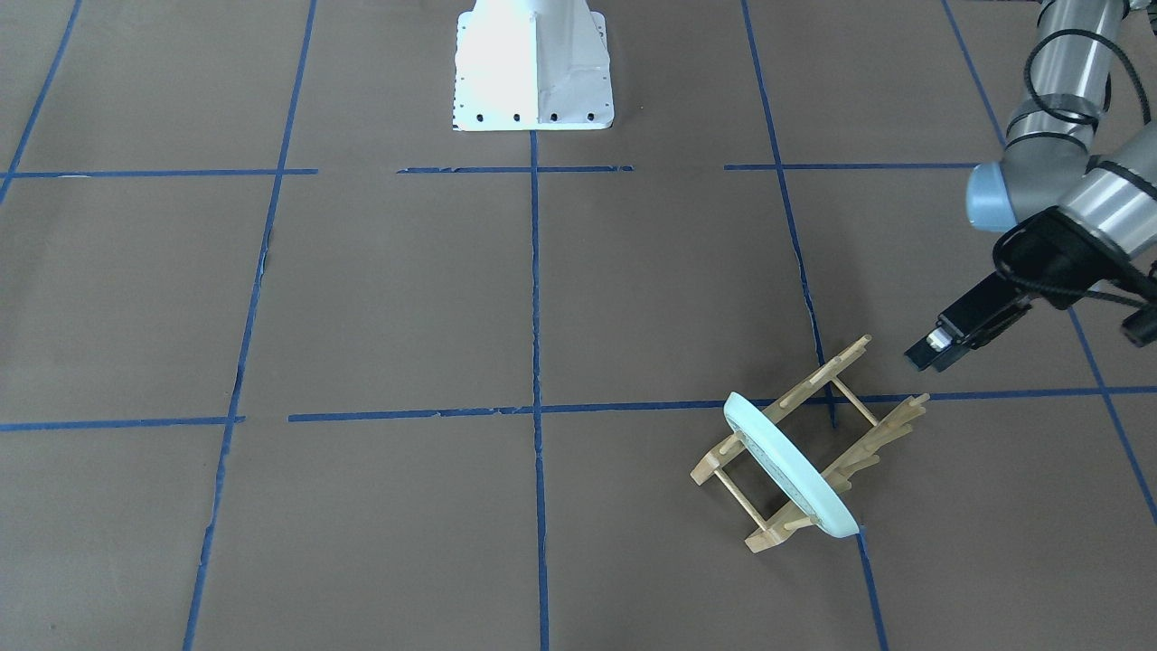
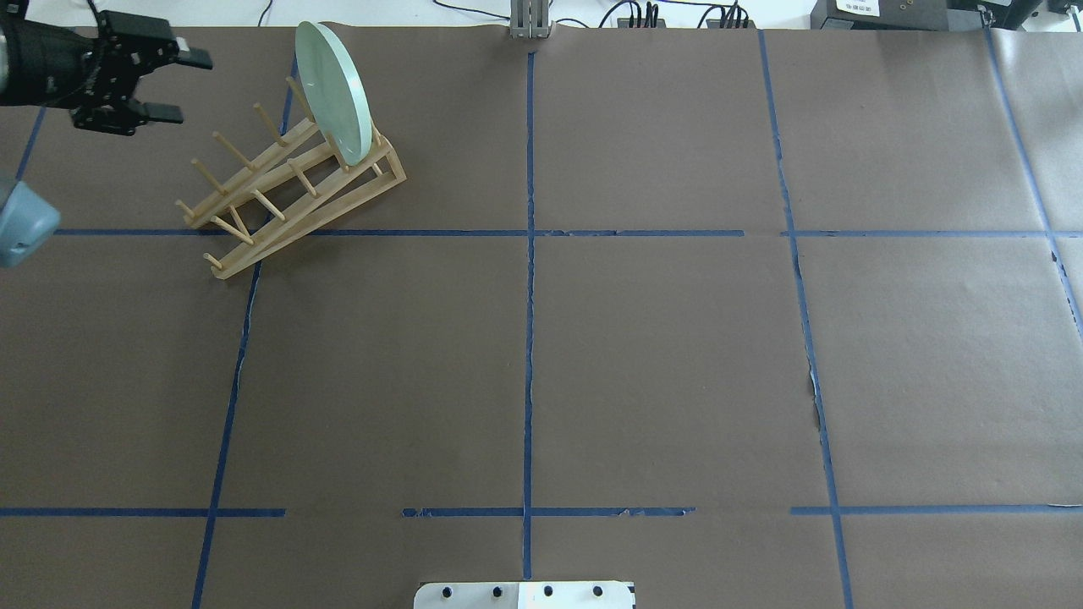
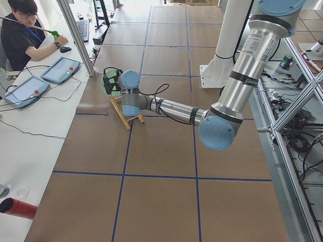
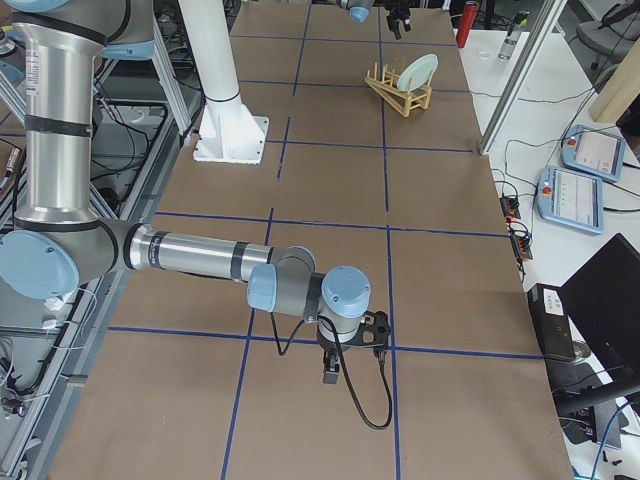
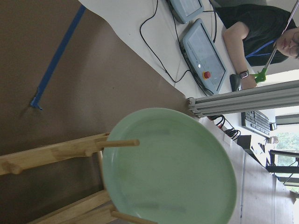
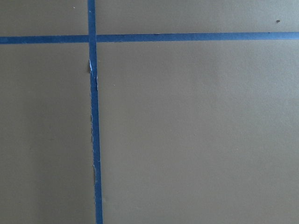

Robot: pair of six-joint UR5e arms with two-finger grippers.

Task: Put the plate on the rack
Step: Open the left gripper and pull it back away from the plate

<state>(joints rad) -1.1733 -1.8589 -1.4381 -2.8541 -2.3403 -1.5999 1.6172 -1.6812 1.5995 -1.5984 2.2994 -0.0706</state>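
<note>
**Plate seated in the rack, left fingers open beside it**

On the near right of the table [image 2: 592, 338], the right gripper [image 4: 331, 372] is hanging low over bare paper, wrist pointing down, well apart from everything. I cannot tell whether its fingers are open or closed.

Toward the far left, the left gripper [image 2: 182, 85] is hovering near the wooden dish rack [image 2: 355, 190], its fingers [image 2: 196, 59] spread wide and gripping nothing. Beyond them the mint-green plate [image 2: 334, 93] is standing on edge between the pegs at the rack's far end, leaning slightly, apart from the fingers.

The task is looking all but done, so the risk is lying in the pull-away. A finger swinging sideways could be clipping a peg or the plate's rim. The light rack might then be sliding or tipping and rolling the plate out.

The left arm is reaching far out across the table, forearm roughly level, its wrist camera facing the plate.
</note>
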